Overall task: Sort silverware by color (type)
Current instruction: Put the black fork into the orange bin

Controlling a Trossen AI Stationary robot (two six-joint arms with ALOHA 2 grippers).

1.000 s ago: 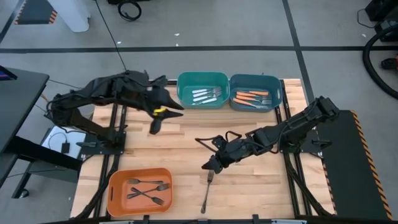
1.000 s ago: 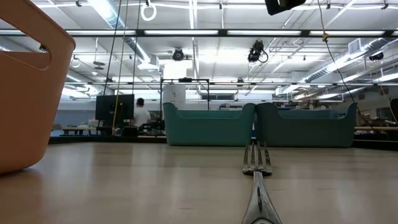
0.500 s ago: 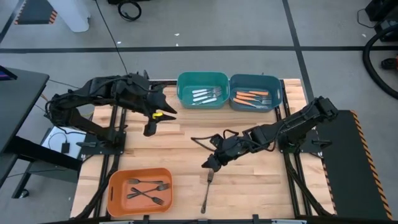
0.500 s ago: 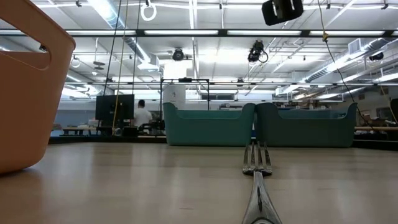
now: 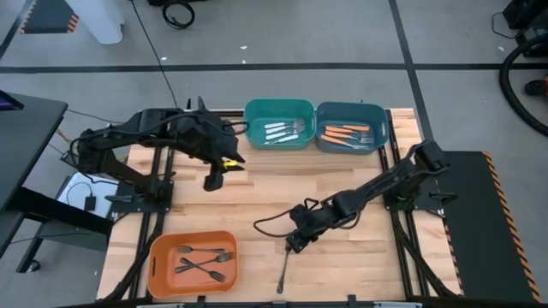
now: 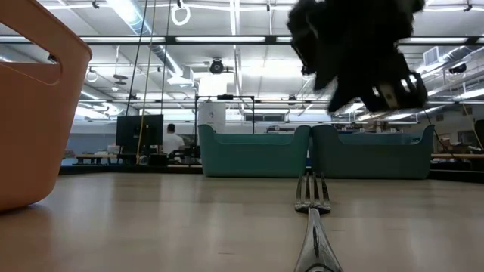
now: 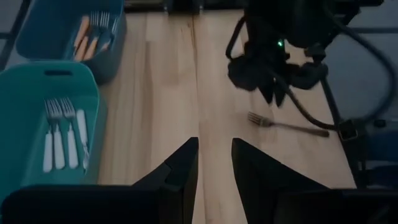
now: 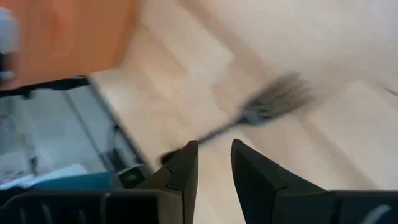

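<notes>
High view: one dark fork [image 5: 284, 262] lies alone on the wooden table [image 5: 257, 192], just to the right of the orange bin [image 5: 192, 263], tines pointing toward the far teal bins. The right gripper [image 5: 294, 240] hovers just above the tine end, fingers parted by a narrow gap and holding nothing. To do this step well, the fingers should likely straddle the slim neck or handle squarely and close low against the boards, since a thin, smooth metal fork can slip or pivot. Its likely destination is the orange bin, which holds crossed dark forks [image 5: 204, 257]. Farther off, one teal bin [image 5: 278, 124] holds white-handled forks [image 5: 283, 130]; the blue-teal bin [image 5: 352, 127] holds orange-handled forks [image 5: 347, 134]. The left gripper [image 5: 213, 178] waits above the table near the teal bin, narrowly parted, empty.
</notes>
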